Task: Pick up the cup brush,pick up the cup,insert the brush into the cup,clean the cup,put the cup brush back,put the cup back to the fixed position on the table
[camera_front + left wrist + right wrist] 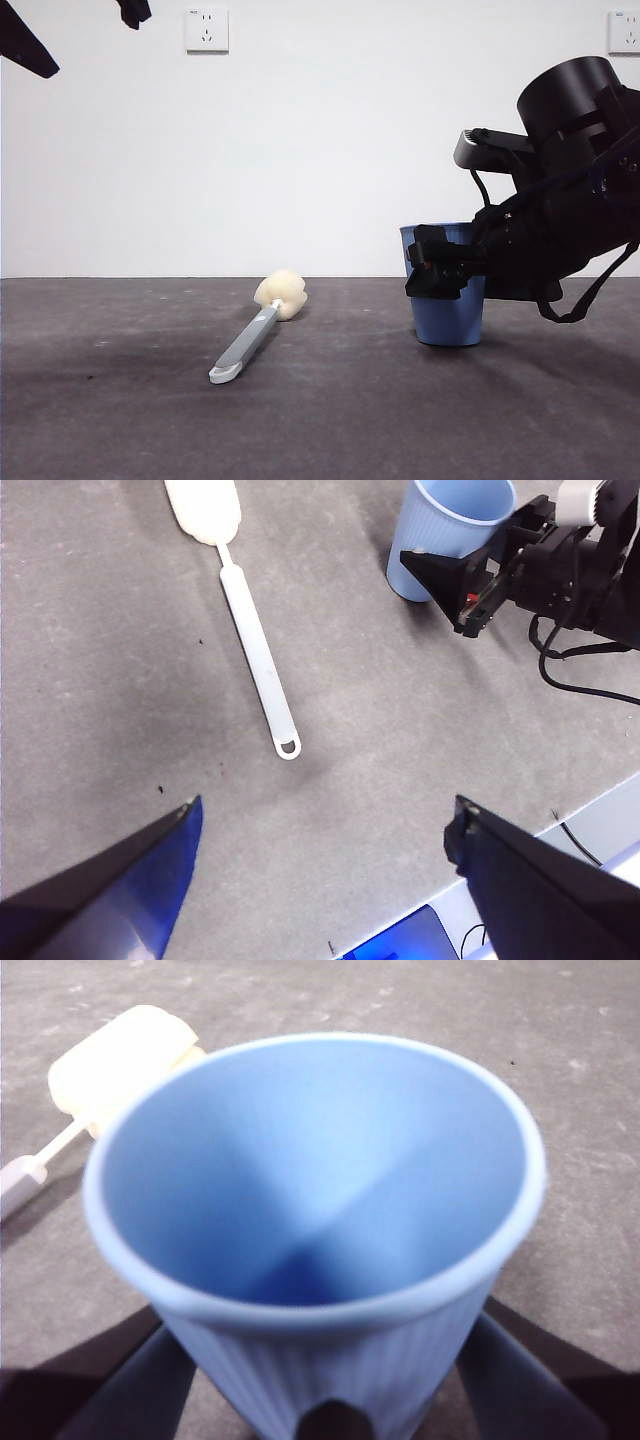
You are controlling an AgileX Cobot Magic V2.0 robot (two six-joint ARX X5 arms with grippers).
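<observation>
Cup (447, 318) upright, right of front frame, on table (120, 420) | right gripper (437, 262) jaws straddling its ribbed wall (closure unclear) | cup brush (258, 333) flat, centre-left | left gripper (320, 865) spread, empty, overhead | advice: open jaws, leave cup standing, back away.

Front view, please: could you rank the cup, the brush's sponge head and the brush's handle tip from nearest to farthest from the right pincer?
1. Cup: between the right pincer's jaws.
2. Sponge head: on the table, toward the middle.
3. Handle tip: farthest away, closest to the camera.
</observation>
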